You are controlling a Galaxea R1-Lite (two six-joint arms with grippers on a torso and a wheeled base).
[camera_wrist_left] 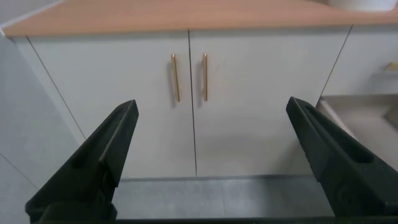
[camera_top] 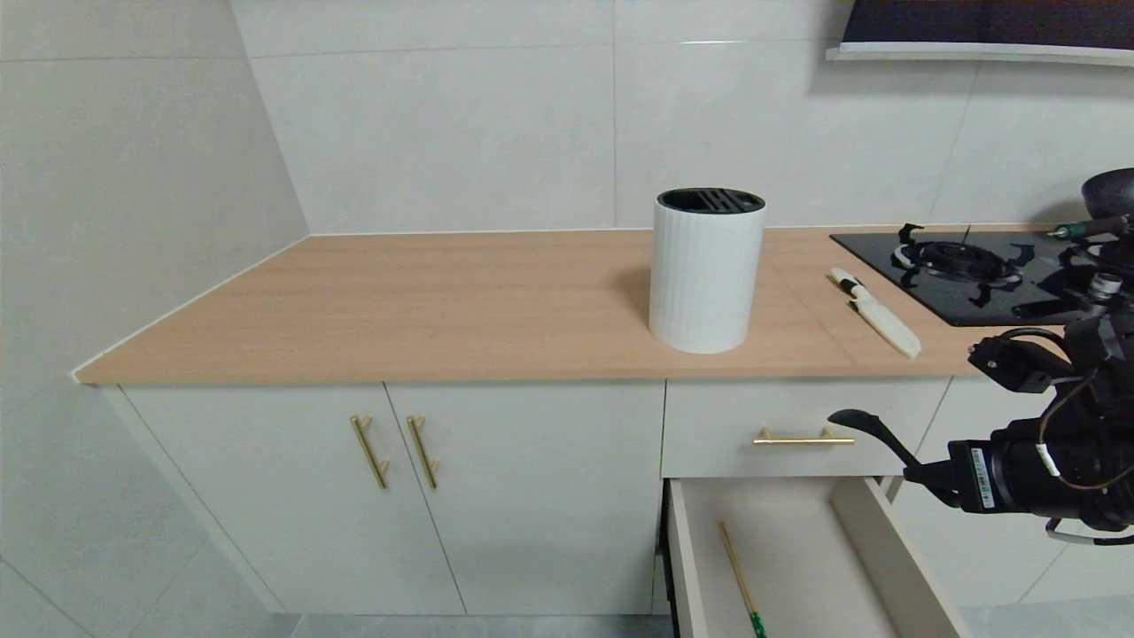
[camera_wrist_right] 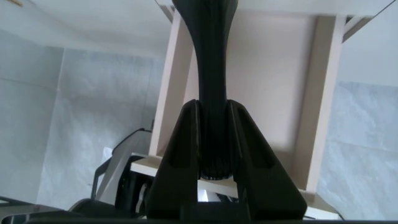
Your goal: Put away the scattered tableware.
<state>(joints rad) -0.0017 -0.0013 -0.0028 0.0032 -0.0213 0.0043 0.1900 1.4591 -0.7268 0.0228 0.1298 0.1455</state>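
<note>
Domestic kitchen. Wood-look countertop (camera_top: 443,301) runs along a wall of large pale tiles (camera_top: 443,115). Black glass gas hob (camera_top: 961,266) with a pan-support ring is set into the counter at the right end; the edge of an extractor hood (camera_top: 974,35) is above it. Pale base cabinet doors (camera_top: 266,496) below have slim brass bar handles (camera_top: 368,452). One drawer (camera_top: 691,567) is pulled open, a chopstick (camera_top: 740,567) lying inside. On the counter are a white cylindrical knife holder (camera_top: 706,270) with a slotted black top and a pale knife (camera_top: 875,312) beside it.
</note>
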